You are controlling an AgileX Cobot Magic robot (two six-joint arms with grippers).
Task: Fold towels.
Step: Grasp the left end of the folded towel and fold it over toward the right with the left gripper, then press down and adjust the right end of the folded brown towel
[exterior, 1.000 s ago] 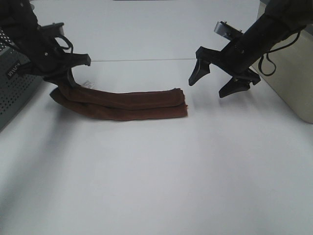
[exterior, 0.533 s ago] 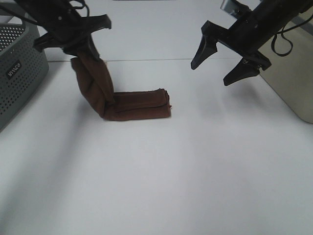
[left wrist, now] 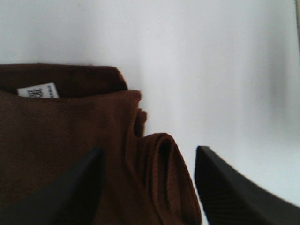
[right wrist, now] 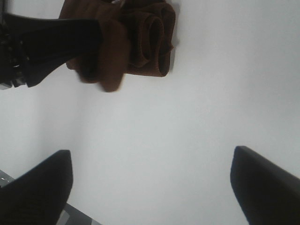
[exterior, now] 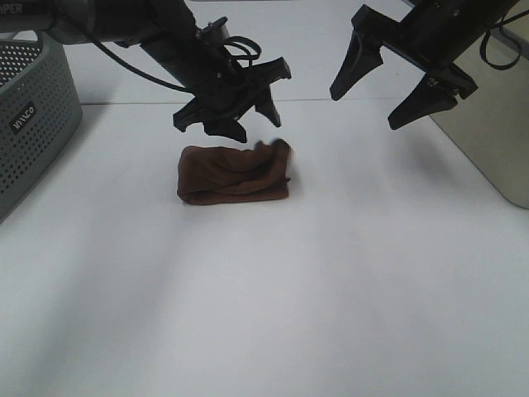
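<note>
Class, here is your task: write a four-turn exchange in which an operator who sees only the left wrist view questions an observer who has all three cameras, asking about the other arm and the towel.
Operator: I see the towel and its white tag at my open left gripper. Where is the right gripper?
Observer: The right gripper hangs open above the table, off to the towel's right, touching nothing.
Operator: How does the whole towel lie?
Observer: As one compact folded bundle on the table, with a corner poking up at its right end.
</note>
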